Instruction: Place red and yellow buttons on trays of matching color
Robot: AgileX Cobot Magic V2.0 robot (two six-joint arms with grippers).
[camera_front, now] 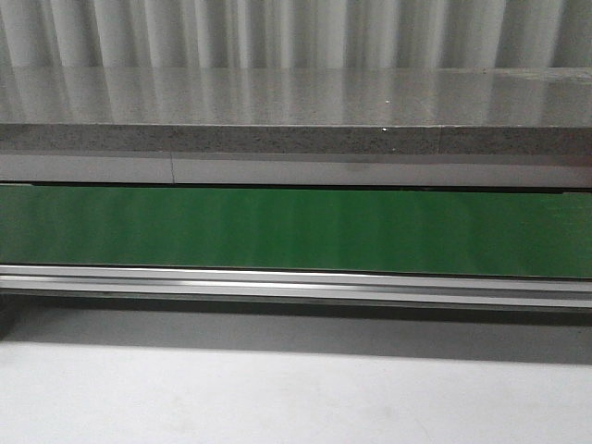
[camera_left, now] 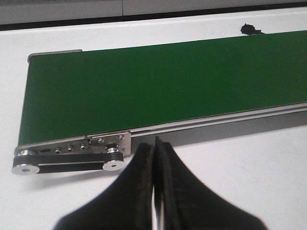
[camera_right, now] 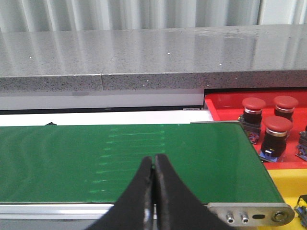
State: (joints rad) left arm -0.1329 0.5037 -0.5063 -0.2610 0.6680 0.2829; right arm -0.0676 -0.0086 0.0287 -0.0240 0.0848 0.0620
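Note:
Three red buttons (camera_right: 273, 125) stand upright on the red tray (camera_right: 225, 103), just past the end of the green conveyor belt (camera_right: 120, 158). A yellow tray (camera_right: 288, 179) lies beside the red one, with a dark part of something (camera_right: 302, 203) at its edge. No yellow button shows clearly. My right gripper (camera_right: 154, 157) is shut and empty, over the near part of the belt. Shut and empty too, my left gripper (camera_left: 155, 143) hovers over the white table beside the belt's other end (camera_left: 72, 153). The front view shows only the bare belt (camera_front: 296, 231).
A grey stone ledge (camera_right: 144, 62) runs behind the belt, with a corrugated wall behind it. The belt's pulley and drive band (camera_left: 67, 163) stick out at its left end. A small black connector (camera_left: 249, 29) lies on the white table beyond the belt.

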